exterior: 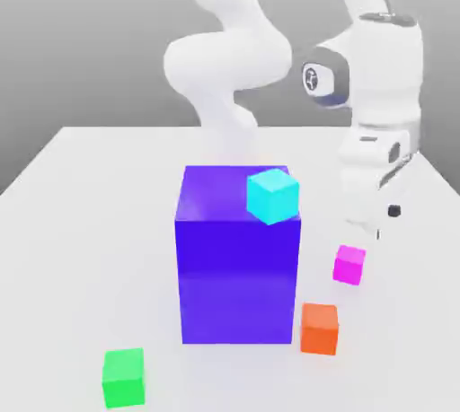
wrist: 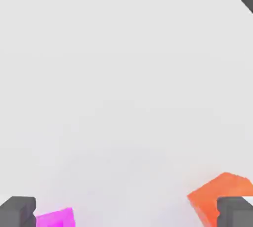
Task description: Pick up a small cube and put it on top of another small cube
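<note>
The small magenta cube (exterior: 349, 265) lies on the white table, at the exterior view's right of the big blue-violet block (exterior: 238, 267). My gripper (exterior: 373, 226) hangs just above and a little behind the magenta cube, apart from it. In the hand view the two dark fingertips (wrist: 17, 212) stand wide apart, so the gripper (wrist: 126, 213) is open and holds nothing. The magenta cube (wrist: 54, 218) shows just inside one fingertip. An orange small cube (exterior: 319, 328) (wrist: 220, 196) shows by the other. A cyan small cube (exterior: 272, 195) rests on top of the big block, near its front right corner.
A green cube (exterior: 123, 377) lies near the table's front, at the exterior view's left. The tall blue-violet block stands close to the magenta and orange cubes. The white table (exterior: 90, 222) stretches to the left and behind.
</note>
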